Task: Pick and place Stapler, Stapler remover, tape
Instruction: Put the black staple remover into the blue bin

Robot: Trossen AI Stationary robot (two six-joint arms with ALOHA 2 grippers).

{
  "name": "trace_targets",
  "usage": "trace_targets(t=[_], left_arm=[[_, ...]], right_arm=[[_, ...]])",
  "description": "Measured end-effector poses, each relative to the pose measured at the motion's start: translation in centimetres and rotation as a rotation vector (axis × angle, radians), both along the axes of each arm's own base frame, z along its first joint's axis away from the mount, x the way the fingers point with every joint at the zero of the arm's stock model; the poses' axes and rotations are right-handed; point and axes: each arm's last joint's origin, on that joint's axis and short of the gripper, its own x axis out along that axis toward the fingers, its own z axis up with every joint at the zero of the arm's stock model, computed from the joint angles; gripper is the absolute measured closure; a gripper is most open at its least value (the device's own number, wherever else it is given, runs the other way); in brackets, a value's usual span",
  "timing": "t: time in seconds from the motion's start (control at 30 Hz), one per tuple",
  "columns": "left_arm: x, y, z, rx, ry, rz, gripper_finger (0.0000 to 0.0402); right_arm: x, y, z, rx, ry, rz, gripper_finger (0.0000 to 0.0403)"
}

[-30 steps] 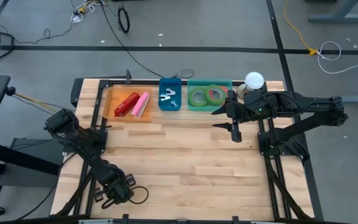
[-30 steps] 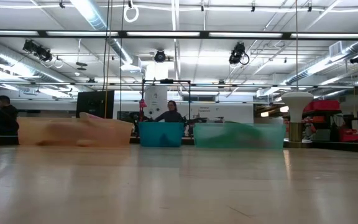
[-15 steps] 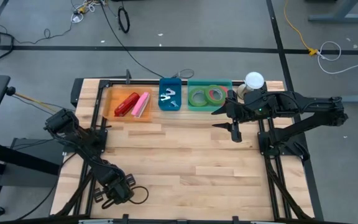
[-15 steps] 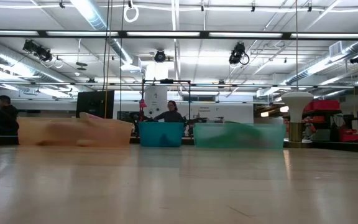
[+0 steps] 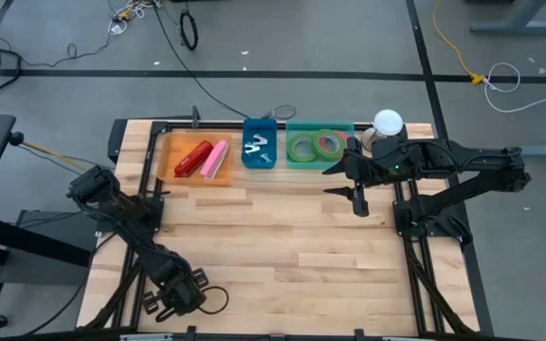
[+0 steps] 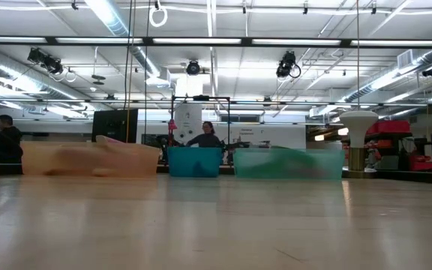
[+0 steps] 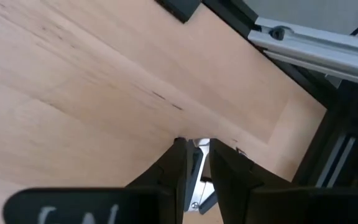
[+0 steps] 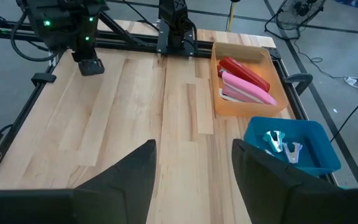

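Note:
A red stapler (image 5: pixel 192 158) and a pink stapler (image 5: pixel 215 159) lie in the orange bin (image 5: pixel 171 152) at the table's far edge. Silver staple removers (image 5: pixel 258 147) lie in the blue bin (image 5: pixel 259 125). Green tape rolls (image 5: pixel 301 148) and a red-pink roll (image 5: pixel 328 144) lie flat in the green bin (image 5: pixel 318 126). My right gripper (image 5: pixel 346 182) is open and empty above the table, just near of the green bin's right end. My left gripper (image 5: pixel 173 296) is part open at the table's near left corner, low over the wood (image 7: pixel 194 163).
A white round-topped object (image 5: pixel 388 121) stands at the far right, behind my right arm. The bins show in a row in the low view (image 6: pixel 194 161). The right wrist view shows the orange bin (image 8: pixel 247 99), the blue bin (image 8: pixel 316 134) and bare wood planks (image 8: pixel 135 106). People stand in the room beyond.

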Motion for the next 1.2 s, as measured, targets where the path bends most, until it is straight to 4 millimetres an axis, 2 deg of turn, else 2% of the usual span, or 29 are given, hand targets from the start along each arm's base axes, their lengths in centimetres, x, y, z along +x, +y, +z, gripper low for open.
trace_targets(t=[0.7,1.03,1.2], left_arm=[[-0.20,0.27,-0.10,0.029,0.003,-0.032,0.0333],[-0.27,0.26,-0.09,0.016,0.013,-0.050,0.0384],[-0.28,0.26,-0.09,0.014,0.016,-0.050,0.0396]], right_arm=[[0.00,0.00,0.01,0.000,0.000,0.000,0.0192],[0.01,0.01,-0.01,0.000,0.000,0.000,0.0192],[0.01,0.00,0.00,0.000,0.000,0.000,0.0192]])
